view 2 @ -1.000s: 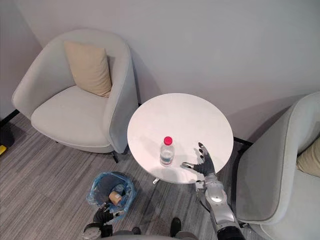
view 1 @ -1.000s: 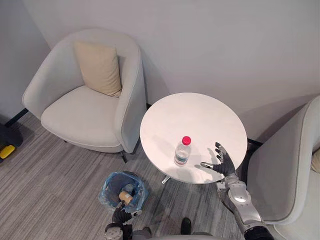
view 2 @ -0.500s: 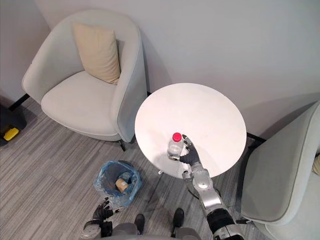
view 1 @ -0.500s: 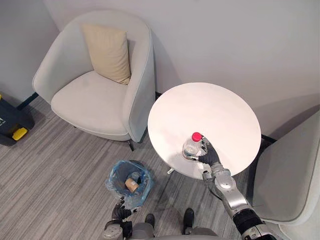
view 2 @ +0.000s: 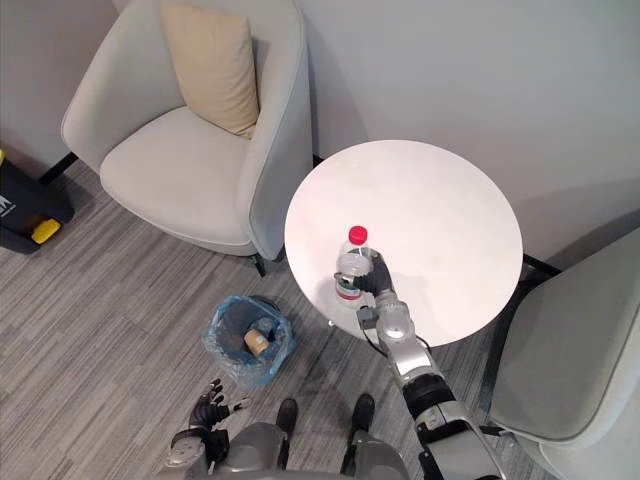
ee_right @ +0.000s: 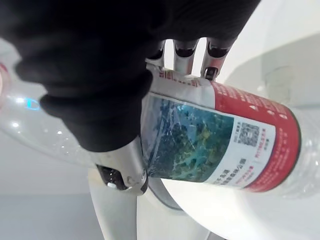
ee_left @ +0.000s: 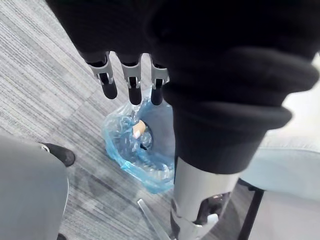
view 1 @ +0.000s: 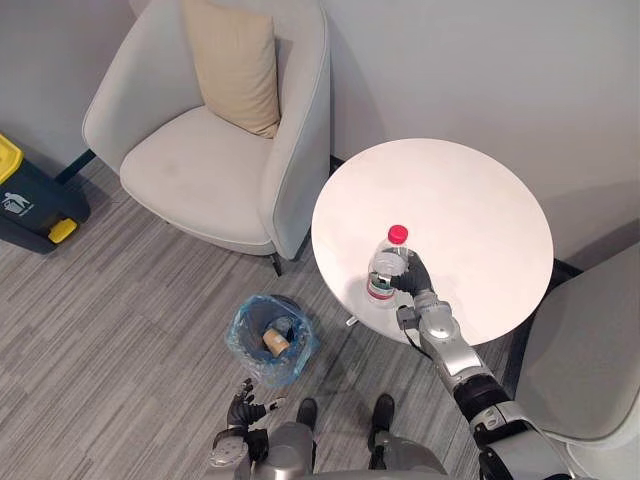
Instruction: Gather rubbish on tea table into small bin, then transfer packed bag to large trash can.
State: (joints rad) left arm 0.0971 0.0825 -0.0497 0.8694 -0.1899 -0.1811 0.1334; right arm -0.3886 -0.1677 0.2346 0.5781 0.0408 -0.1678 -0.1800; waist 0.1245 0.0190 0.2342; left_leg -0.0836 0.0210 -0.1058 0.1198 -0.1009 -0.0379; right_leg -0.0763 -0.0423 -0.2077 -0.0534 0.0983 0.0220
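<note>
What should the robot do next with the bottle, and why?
Probably lift the bottle straight up off the table. The right hand is curled round it, its base seems to rest on the tabletop, and the bin it belongs in stands open on the floor, to the robot's left of the table.

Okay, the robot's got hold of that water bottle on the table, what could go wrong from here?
The right robot hand grips the smooth clear bottle from one side near the table edge; it could slip or topple off on lifting. The bin sits on the floor aside, already holding rubbish, so a drop might miss or bounce out.
</note>
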